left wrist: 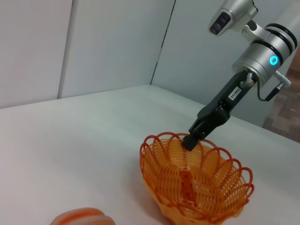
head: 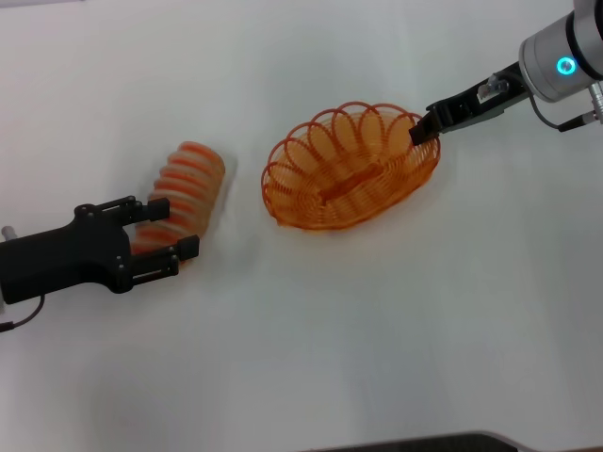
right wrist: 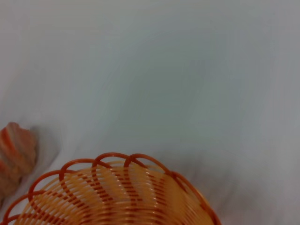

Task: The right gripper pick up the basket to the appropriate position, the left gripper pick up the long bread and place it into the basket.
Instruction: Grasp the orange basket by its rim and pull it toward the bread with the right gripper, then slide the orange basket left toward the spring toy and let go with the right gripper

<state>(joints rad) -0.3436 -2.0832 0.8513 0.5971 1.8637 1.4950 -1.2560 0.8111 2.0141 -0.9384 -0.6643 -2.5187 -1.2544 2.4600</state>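
White tabletop (head: 311, 358) fills the head view, with pale wall panels behind it in the left wrist view. On it sits the basket (head: 350, 168), near the middle, and the bread (head: 184, 188) lies well to its left.

The right gripper (head: 424, 127) has its tip at the basket's rim on the far right side. It seems closed on a rim loop, though the fingers are too dark and close together to separate. The basket looks tipped, its right side raised a little. A grip on one thin wire loop is the main risk: the basket could swing, slip free, or drag toward the bread if moved quickly.

The left gripper (head: 162, 235) lies low over the table with its jaws spread wide above the near end of the bread. The upper finger sits over the loaf and the lower finger just past its end. It is waiting open over the loaf near one end, not at the middle, so the loaf could pivot or droop when lifted, or squirt out as the jaws close on its rounded ridged surface.
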